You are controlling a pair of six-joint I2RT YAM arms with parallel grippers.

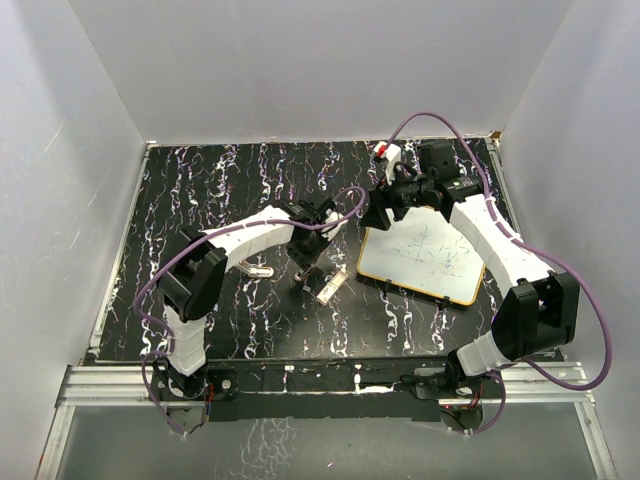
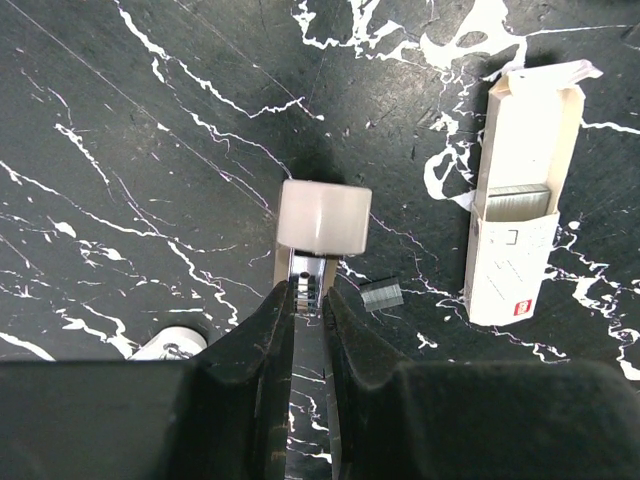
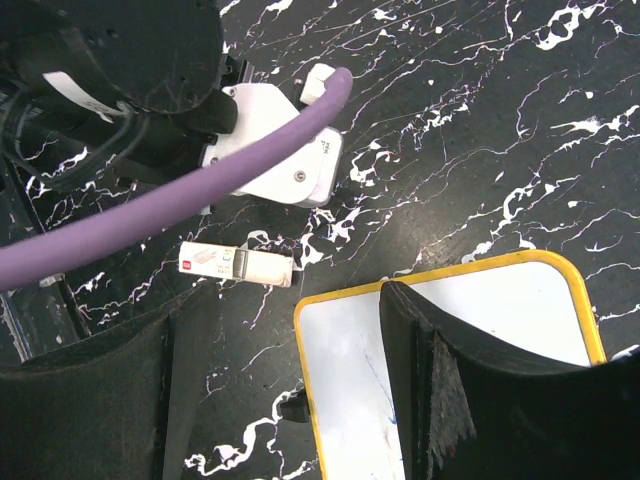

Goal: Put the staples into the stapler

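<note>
The left gripper is clamped shut on the stapler, pinching its metal channel at lower centre. The staples lie in their opened box at the right, with a loose clump near the stapler. The right gripper hangs open over the whiteboard. I'd hold the stapler steady and slide a strip straight along the channel. The box's red label is too small to read.

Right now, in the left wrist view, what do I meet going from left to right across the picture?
small white object → stapler → loose strip of staples → open staples box
</note>
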